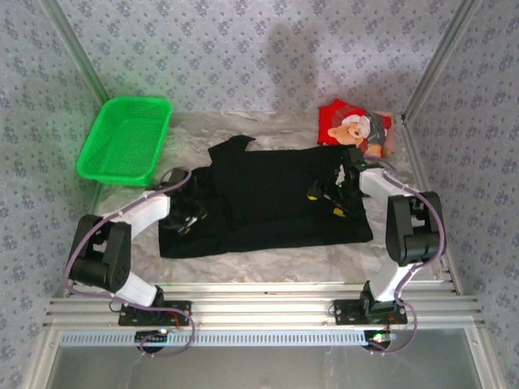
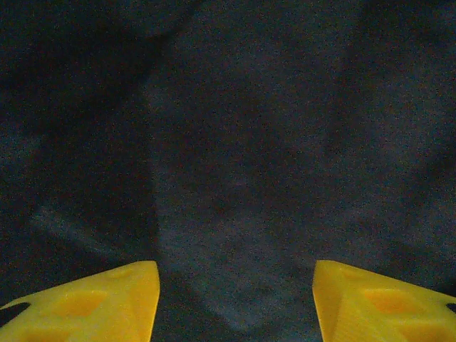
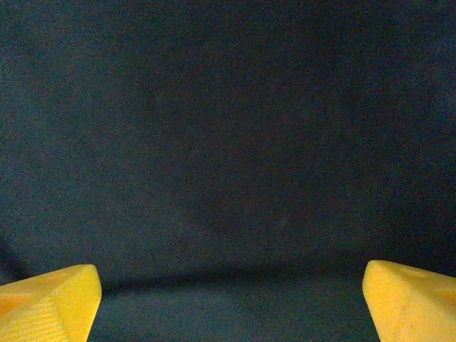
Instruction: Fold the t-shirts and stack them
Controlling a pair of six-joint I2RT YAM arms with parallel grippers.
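The black t-shirt (image 1: 268,198) lies spread across the middle of the table, with a sleeve bunched at its back left. The red t-shirt (image 1: 354,128), its teddy bear print facing up, lies folded at the back right. My left gripper (image 1: 188,220) hangs over the black shirt's left part. In the left wrist view its yellow fingertips (image 2: 92,306) stand apart over wrinkled black cloth (image 2: 235,178), with the left gripper (image 2: 235,306) open. My right gripper (image 1: 324,198) is over the shirt's right part. It is wide open (image 3: 231,306) above smooth black cloth (image 3: 228,142), holding nothing.
A green mesh basket (image 1: 126,138) stands at the back left. Patterned walls close in the back and both sides. The table's crinkled light cover (image 1: 268,261) shows bare in front of the black shirt, near the metal rail.
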